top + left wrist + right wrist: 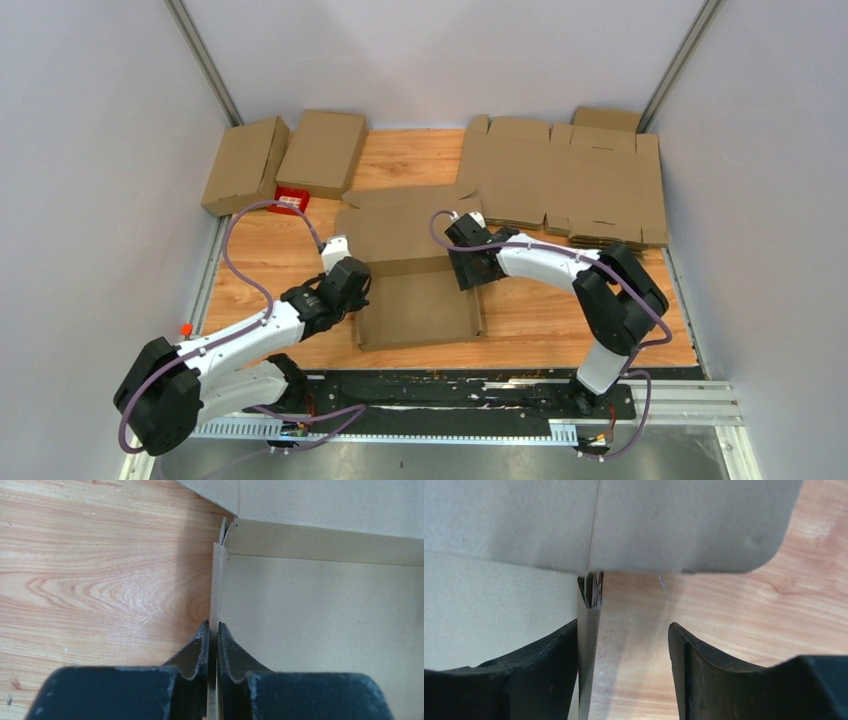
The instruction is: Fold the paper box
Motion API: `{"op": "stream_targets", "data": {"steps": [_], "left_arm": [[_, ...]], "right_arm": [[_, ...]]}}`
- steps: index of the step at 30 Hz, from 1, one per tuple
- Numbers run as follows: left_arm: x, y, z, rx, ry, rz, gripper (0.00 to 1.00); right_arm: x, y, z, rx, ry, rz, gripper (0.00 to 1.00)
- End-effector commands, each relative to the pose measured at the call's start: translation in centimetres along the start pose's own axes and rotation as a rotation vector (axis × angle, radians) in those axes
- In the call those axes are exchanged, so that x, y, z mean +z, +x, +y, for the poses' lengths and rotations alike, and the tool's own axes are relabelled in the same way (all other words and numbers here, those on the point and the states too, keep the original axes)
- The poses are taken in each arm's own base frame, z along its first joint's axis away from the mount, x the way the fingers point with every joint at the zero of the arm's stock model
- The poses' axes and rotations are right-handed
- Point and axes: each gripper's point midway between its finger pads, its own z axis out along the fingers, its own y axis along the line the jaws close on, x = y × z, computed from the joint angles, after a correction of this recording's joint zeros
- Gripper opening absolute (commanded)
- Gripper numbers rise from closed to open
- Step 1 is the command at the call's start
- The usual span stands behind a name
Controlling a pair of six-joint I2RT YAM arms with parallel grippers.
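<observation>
Brown cardboard paper box, half folded, sits mid-table on the wooden table, near the front edge. Base panel lies flat, plain tan inside. Left side wall stands upright, seen edge-on as a thin strip along the base's left edge, with a small torn, crumpled spot at its far corner. Right side wall is also upright and edge-on, and its far corner is crushed and dark. Lid panel joins the base's far edge; its tilt is unclear. Lid's side flap has a rounded corner and hangs over the bare wood past the right wall.
</observation>
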Motion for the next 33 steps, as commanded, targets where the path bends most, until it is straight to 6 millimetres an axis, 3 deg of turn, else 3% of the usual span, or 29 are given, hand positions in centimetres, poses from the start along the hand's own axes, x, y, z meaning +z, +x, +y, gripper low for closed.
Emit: {"op": "stream_targets", "data": {"steps": [1,5,10,17,21,26,31,33], "left_arm": [[0.3,-0.4,1.2,-0.005,-0.061,-0.037,0.03],[0.5,-0.1,1.1,-0.007,-0.066,-0.037,0.03],[0.6,0.0,0.8,0.000,-0.071,-0.048,0.03],[0.1,-0.2,0.5,-0.022,-0.068,-0.068,0.03],[-0.1,0.0,0.4,-0.049,-0.028,-0.090,0.03],[-0.4,0.0,0.0,-0.053,-0.010,-0.083,0.03],[-0.5,-0.1,-0.4,-0.057,0.005,-0.089,0.03],[-0.5,-0.2,-0.3,-0.051,-0.001,-0.094,0.03]], "right_arm": [[-1.5,2.0,-0.3,-0.020,0.011,0.025,0.64],[-2.6,2.5,0.9,-0.013,-0.061,0.011,0.68],[-3.8,3.1,1.1,-0.005,-0.094,0.002,0.62],[-2.5,3.5,0.9,-0.046,-0.033,0.041,0.55],[-1.2,4.0,0.2,-0.064,0.035,0.051,0.35],[-0.6,3.5,0.1,-0.068,0.062,0.034,0.31],[-0.7,2.8,-1.0,-0.072,0.139,0.008,0.01],[-0.8,2.4,-1.8,-0.074,0.187,-0.005,0.00]]}}
